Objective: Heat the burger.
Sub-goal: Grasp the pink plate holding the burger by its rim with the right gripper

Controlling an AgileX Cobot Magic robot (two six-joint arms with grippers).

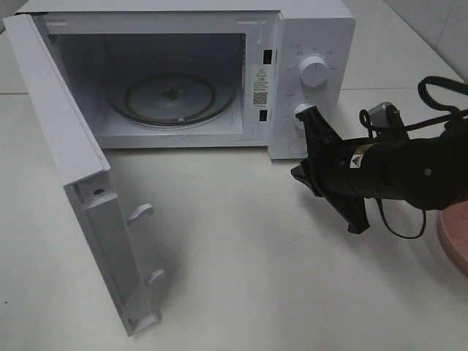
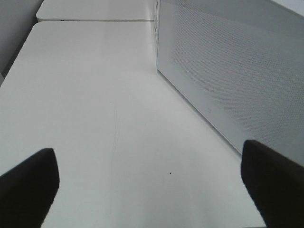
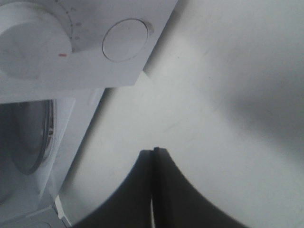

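The burger is out of view in every frame. The white microwave [image 1: 314,33] stands at the back with its door [image 1: 66,146] swung wide open to the left. Its glass turntable [image 1: 172,99] is bare. My right gripper [image 1: 296,172] is shut and empty, hovering just in front of the control panel below the lower knob [image 1: 301,113]. In the right wrist view its fingertips [image 3: 153,156] are pressed together over the table, with the knob [image 3: 28,47] and a round button [image 3: 126,40] close by. My left gripper [image 2: 147,159] is open and empty above the table, beside the microwave's open door.
The edge of a pink plate [image 1: 455,241] shows at the right border, behind my right arm. The upper knob [image 1: 314,71] sits above the lower one. The open door juts towards the table's front left. White table [image 1: 241,256] lies in front of the microwave.
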